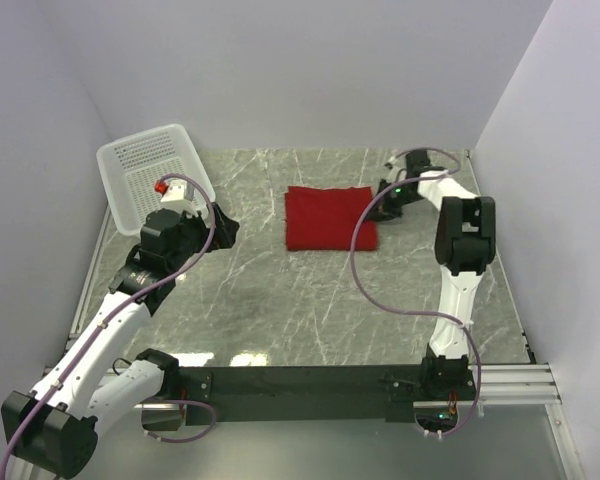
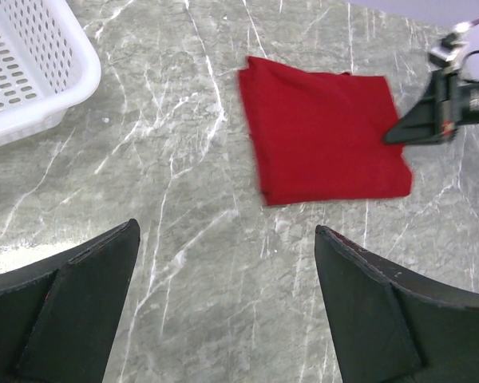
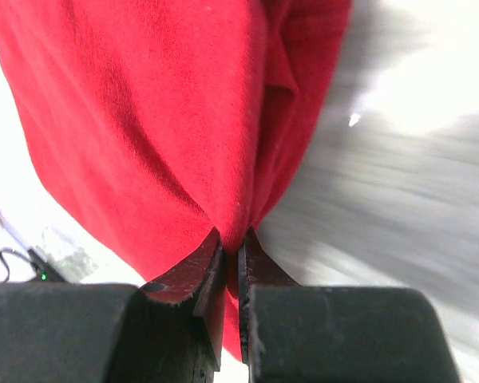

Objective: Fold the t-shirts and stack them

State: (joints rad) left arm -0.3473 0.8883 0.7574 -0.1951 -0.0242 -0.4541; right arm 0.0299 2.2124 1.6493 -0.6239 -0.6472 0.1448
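1 red t-shirt [image 1: 328, 218] in view, no others. It lies flat on the bench [image 1: 280, 320], right of centre and toward the far edge, folded into a compact, near-square packet. The right wrist view shows several layers bunched at its right edge.

At that edge, the right gripper [image 1: 383, 208] is clenched on a pinch of the cloth, which rises into the closed tips. The left gripper [image 2: 225, 231] is released, jaws spread wide with nothing between them. It hovers over the marble left of the shirt, well apart from it. A white mesh basket [image 1: 115, 165] sits at the far-left corner.

Judgement: folding of this 1 shirt looks done or nearly so. The outline is fairly square, though its left side is blurred in the left wrist view.

Left to do: the right gripper has to let go, then stacking. With no 2nd shirt visible, cannot tell how much stacking remains.
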